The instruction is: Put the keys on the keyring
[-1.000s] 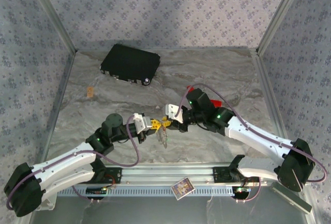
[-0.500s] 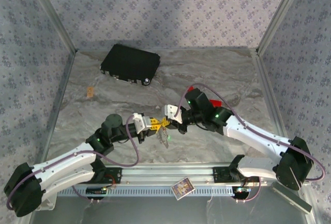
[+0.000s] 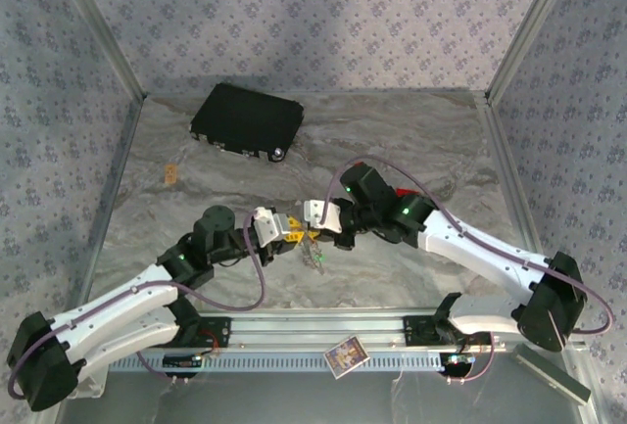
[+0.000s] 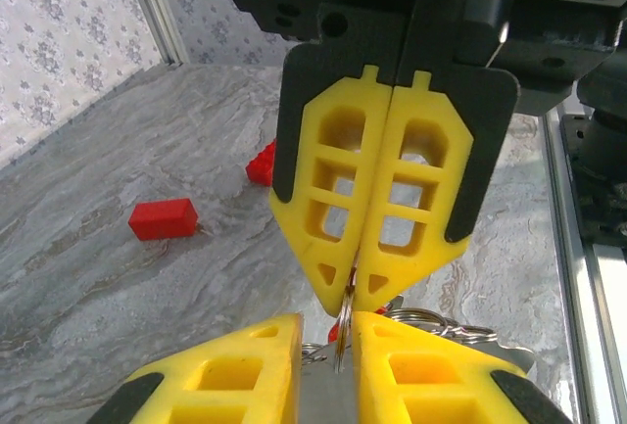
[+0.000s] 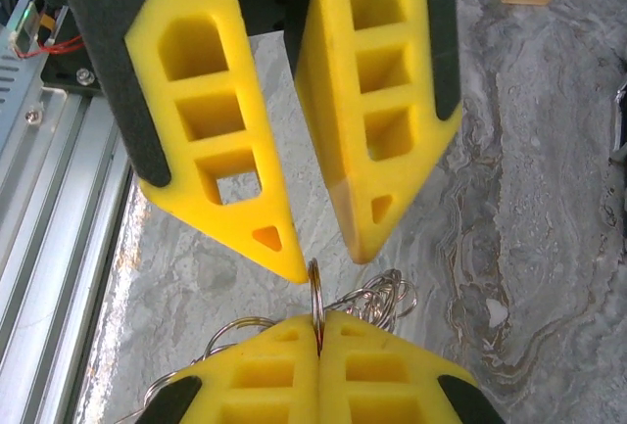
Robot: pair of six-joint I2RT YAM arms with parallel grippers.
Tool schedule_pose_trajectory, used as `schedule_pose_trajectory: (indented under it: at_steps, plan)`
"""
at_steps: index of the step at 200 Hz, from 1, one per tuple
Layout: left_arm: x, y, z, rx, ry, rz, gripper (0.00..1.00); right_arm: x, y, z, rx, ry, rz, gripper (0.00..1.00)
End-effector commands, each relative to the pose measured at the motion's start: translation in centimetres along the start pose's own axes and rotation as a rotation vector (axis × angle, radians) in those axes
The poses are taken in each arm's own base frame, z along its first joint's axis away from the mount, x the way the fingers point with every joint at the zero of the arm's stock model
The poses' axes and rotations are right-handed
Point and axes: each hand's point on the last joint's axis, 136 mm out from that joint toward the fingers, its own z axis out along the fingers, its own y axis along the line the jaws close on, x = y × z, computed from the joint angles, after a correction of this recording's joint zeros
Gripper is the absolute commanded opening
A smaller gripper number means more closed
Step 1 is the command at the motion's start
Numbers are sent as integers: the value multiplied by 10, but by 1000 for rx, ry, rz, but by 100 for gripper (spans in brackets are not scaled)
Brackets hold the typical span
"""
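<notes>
Right wrist: right gripper [image 5: 318, 326] clamps the keyring [image 5: 315, 292] edge-on between closed pads.
Left gripper [image 5: 326, 248] faces it, yellow fingers [image 5: 245, 199] parted, the ring's rim at their tips.

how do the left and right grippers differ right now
The right gripper is shut, pinching a thin metal ring; the left gripper is open, its fingers either side of that ring. The left reaches in from the left, the right from the right. Both have yellow latticed fingers, meeting tip to tip.
</notes>
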Motion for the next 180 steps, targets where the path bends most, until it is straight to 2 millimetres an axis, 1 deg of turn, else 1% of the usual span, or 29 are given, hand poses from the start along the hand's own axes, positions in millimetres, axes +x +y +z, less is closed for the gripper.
schedule_pose_trajectory:
  at_steps: [1, 35, 54, 75, 97, 104, 122, 139, 150, 180]
  plan:
    - [1, -3, 2, 21, 33, 9, 20, -10, -2, -4, 10, 17, -54, 0]
    - [0, -3, 4, 29, 32, 9, 19, -13, -2, -1, 0, 17, -66, 0]
    - [-1, -3, 4, 30, 26, 15, 17, -15, -1, 1, -5, 20, -73, 0]
    - [-4, -3, 3, 30, 15, 23, 11, -15, 0, 3, -8, 29, -79, 0]
    - [-7, -4, 1, 30, -1, 30, 3, -15, 0, 3, -8, 29, -74, 0]
    - [-7, -4, 1, 31, -5, 33, 0, -14, 0, 2, -7, 23, -66, 5]
    - [-8, -5, 0, 31, -19, 37, 0, -15, -2, -4, 2, -13, -34, 19]
    - [-7, -7, -1, 34, -36, 36, 0, -13, -4, -9, 12, -44, 4, 27]
    - [-7, -8, -1, 36, -49, 34, 0, -9, -5, -9, 13, -42, 25, 29]
    - [-8, -9, -1, 38, -89, 33, 0, -1, 0, -5, -3, -31, 65, 29]
